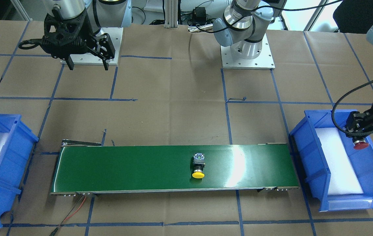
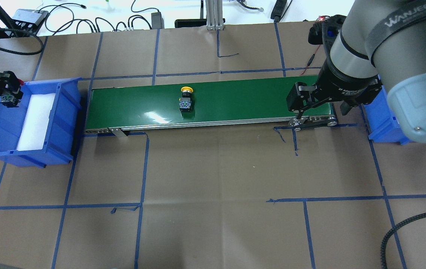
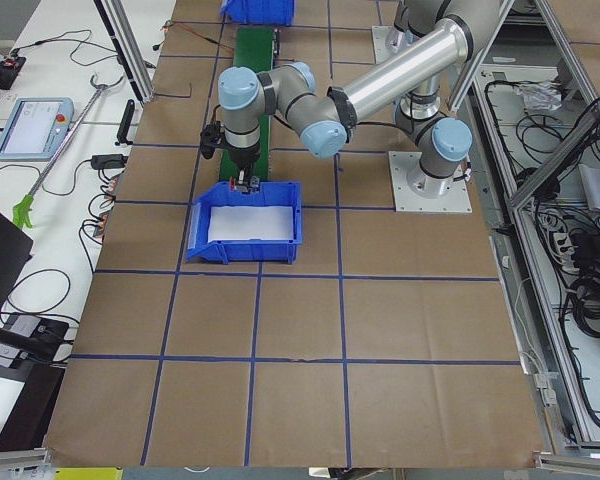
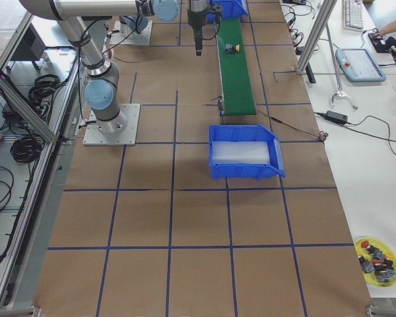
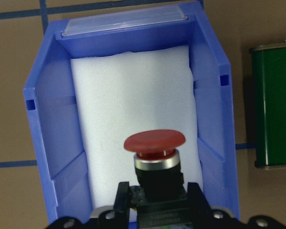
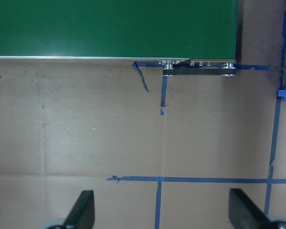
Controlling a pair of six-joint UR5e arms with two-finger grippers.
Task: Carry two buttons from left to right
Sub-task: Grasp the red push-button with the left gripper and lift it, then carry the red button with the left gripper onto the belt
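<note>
My left gripper [image 1: 358, 129] is shut on the red-capped button [image 1: 360, 144] and holds it, cap pointing outward, above the white foam of the left blue bin [image 1: 314, 157]. The left wrist view shows the red button [image 5: 155, 143] clamped between the fingers [image 5: 121, 198], over the bin [image 5: 57, 119]. The yellow-capped button [image 1: 198, 167] lies on its side on the green conveyor belt [image 1: 124, 164], slightly toward the left-bin end; it also shows in the overhead view [image 2: 186, 99]. My right gripper [image 1: 88, 64] is open and empty, hanging above the table near the conveyor's right end [image 2: 322, 110].
A second blue bin [image 1: 3, 164] with white foam stands past the conveyor's right end. The arm bases [image 1: 247, 55] stand on the robot's side of the table. A yellow plate [image 4: 376, 254] with several spare buttons lies far off by the table's corner.
</note>
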